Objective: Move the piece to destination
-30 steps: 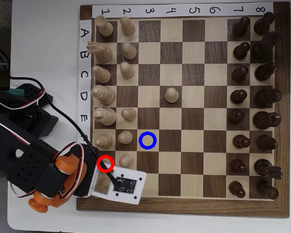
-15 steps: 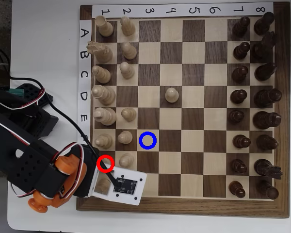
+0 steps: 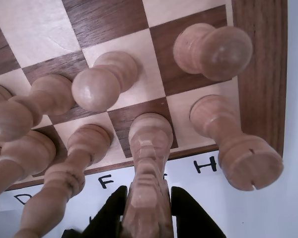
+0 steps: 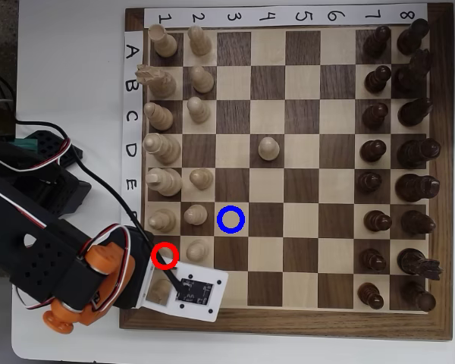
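Wooden chessboard (image 4: 288,318) is filling the overhead view, with the blue ring (image 4: 231,219) lying right of the red ring (image 4: 164,255). Near the bottom edge of the wrist view, the gripper (image 3: 145,210) is clamping the knight (image 3: 147,188), which is standing upright on its square, head toward the camera.
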Available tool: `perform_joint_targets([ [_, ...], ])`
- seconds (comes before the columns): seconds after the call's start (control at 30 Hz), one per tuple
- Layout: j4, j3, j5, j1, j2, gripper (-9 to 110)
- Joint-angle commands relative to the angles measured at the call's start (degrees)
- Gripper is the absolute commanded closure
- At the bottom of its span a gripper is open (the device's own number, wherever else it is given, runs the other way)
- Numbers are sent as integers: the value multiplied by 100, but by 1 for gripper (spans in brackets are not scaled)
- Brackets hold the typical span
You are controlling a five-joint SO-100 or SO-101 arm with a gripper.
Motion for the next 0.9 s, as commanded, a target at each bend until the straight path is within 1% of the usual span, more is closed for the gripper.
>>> perform_joint_targets([
  [0.0, 53, -79, 18, 53, -9, 94],
  [0.37, 114, -141, 62, 88, -53, 101],
  [0.87, 105, -308, 62, 79, -44, 101],
])
